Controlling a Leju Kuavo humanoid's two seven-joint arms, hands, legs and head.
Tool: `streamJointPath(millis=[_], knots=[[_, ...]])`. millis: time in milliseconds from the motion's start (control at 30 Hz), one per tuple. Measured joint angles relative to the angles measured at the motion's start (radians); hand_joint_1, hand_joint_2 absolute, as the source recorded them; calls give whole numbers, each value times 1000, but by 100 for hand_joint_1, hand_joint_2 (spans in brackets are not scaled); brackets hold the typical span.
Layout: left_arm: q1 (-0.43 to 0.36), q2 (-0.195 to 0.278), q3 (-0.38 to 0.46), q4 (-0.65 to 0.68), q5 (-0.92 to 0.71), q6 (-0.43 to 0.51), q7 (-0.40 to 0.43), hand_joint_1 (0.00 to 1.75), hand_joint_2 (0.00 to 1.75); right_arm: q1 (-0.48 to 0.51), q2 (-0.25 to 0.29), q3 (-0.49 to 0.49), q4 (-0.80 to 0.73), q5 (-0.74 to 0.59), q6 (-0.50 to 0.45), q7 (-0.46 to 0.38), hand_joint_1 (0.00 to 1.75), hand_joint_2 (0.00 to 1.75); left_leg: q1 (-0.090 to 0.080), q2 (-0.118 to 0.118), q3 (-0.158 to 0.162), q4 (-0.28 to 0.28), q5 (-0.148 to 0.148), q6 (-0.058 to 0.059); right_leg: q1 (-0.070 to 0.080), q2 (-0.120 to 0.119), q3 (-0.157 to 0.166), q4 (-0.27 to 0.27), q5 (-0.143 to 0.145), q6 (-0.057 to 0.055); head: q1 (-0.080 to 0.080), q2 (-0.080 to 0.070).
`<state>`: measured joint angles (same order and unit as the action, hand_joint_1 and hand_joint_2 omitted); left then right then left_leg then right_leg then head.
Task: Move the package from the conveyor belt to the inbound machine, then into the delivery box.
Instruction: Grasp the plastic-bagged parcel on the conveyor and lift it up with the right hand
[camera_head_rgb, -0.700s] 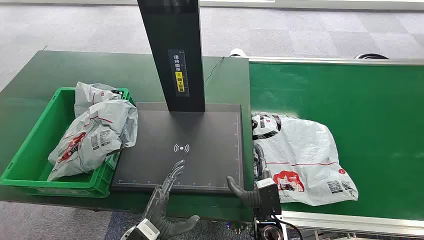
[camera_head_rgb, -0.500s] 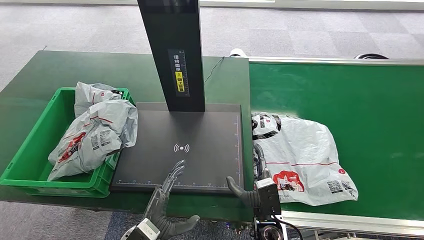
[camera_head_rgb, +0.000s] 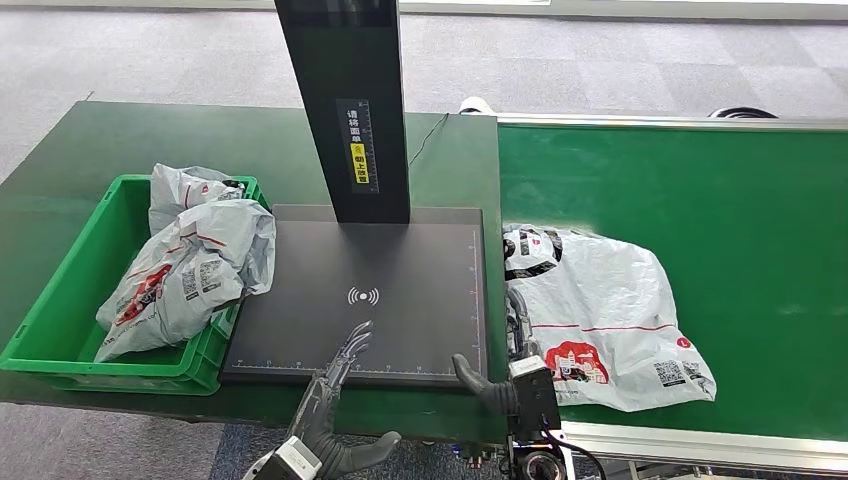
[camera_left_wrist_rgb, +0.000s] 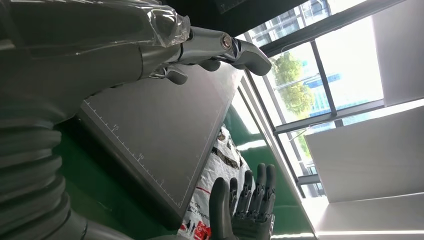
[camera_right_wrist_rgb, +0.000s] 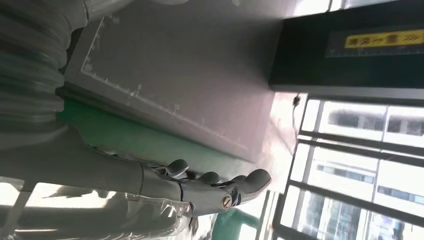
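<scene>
White-grey plastic mailer bag, the package (camera_head_rgb: 600, 315), lay flat on the green conveyor belt (camera_head_rgb: 740, 210), its near-left edge just beside the dark scanning plate of the inbound machine (camera_head_rgb: 400, 262). Right hand (camera_head_rgb: 512, 375) poised at the bag's near-left corner, thumb stuck out toward the plate, fingers apart, holding nothing; contact with the bag could not be told. Left hand (camera_head_rgb: 335, 385) held over the plate's near edge, fingers straight and spread, empty. Green delivery box (camera_head_rgb: 60, 330) stood left of the plate, with two similar bags (camera_head_rgb: 190, 265) already in it.

Seen from the left wrist: left hand (camera_left_wrist_rgb: 200, 52) extended above the gridded plate, nothing in it; right hand (camera_left_wrist_rgb: 245, 207) upright beyond, fingers straight, printed bag (camera_left_wrist_rgb: 212, 200) just behind it.

Seen from the right wrist: right hand (camera_right_wrist_rgb: 210, 187) open and slightly curled, empty, plate edge near.

Step in hand judged as the pickup, barely begun. Best done by sliding fingers under the loose bag edge and pinching film against the thumb rather than pressing down; slack plastic likely to slip or sag, so a firm grip on a gathered fold before lifting across to the plate.
</scene>
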<state>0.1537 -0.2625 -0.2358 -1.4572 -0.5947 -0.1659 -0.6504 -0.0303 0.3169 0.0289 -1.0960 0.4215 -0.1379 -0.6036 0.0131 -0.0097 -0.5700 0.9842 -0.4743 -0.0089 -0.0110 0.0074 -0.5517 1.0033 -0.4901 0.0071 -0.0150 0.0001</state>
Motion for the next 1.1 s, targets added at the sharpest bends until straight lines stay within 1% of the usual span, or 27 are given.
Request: streamJointPath(millis=[100,167,200,267,333,367,433,500,600,700,767,833,900,1000,1100], knots=[[1,0,0,0,0,3,0,0,175,-5,-2,-1,0,136,-163,52,0,175,0,0,0,0,0,0,0,0,0,0,0,0,0,0],[2,0,0,-1,0,4,0,0,175,-10,-6,-1,0,255,-270,110,0,175,0,1,0,0,0,0,0,0,0,0,0,0,0,0],[2,0,0,-2,0,4,1,0,175,-13,-9,-1,0,342,-329,161,0,175,0,1,0,0,0,0,0,0,0,0,0,0,0,0],[3,0,0,-3,0,2,2,0,175,-24,-23,-9,0,567,-434,309,0,175,0,0,0,0,0,0,0,0,0,0,0,0,0,0],[4,0,0,-3,0,-2,3,0,175,-47,-48,-36,4,740,-472,443,0,175,0,0,0,0,0,0,-1,0,0,0,0,0,0,0],[3,0,1,-3,1,-4,2,0,175,-64,-63,-55,10,788,-473,488,0,175,-1,0,0,0,0,0,-1,0,0,0,0,0,0,0],[3,0,1,-2,4,-9,0,0,175,-103,-96,-102,33,842,-471,549,0,175,-1,0,0,0,0,1,-2,0,1,0,0,1,0,0],[3,0,1,0,6,-10,-1,0,175,-142,-127,-146,65,866,-470,575,0,175,-2,0,0,0,0,1,-2,0,1,0,1,1,0,0],[3,0,1,2,6,-10,-4,0,175,-189,-163,-195,113,868,-470,564,0,175,-2,-1,0,1,0,1,-2,0,1,0,1,1,0,0],[3,0,0,5,7,-12,-6,0,175,-220,-186,-229,152,852,-454,557,0,175,-2,0,0,1,0,1,-2,0,0,0,1,1,0,0],[3,0,0,5,12,-18,-8,0,175,-256,-210,-264,198,775,-384,528,0,175,-2,0,0,1,0,1,-2,0,0,0,1,1,0,0],[4,2,-1,5,20,-28,-13,0,175,-301,-247,-313,259,668,-289,475,0,175,-2,-1,0,1,1,1,-2,-2,0,0,1,1,0,0],[5,4,-4,5,27,-35,-16,0,175,-340,-284,-361,319,600,-218,433,0,175,-3,-2,0,1,1,1,-3,-3,1,0,1,2,0,0],[4,8,-9,5,36,-45,-17,0,175,-384,-327,-400,403,584,-123,426,0,175,-3,-1,0,1,1,1,-4,-2,1,0,1,2,0,0],[3,10,-13,5,42,-55,-17,0,175,-417,-343,-404,485,617,-22,467,0,175,-3,-1,0,1,1,1,-3,-2,1,0,1,2,0,0]])
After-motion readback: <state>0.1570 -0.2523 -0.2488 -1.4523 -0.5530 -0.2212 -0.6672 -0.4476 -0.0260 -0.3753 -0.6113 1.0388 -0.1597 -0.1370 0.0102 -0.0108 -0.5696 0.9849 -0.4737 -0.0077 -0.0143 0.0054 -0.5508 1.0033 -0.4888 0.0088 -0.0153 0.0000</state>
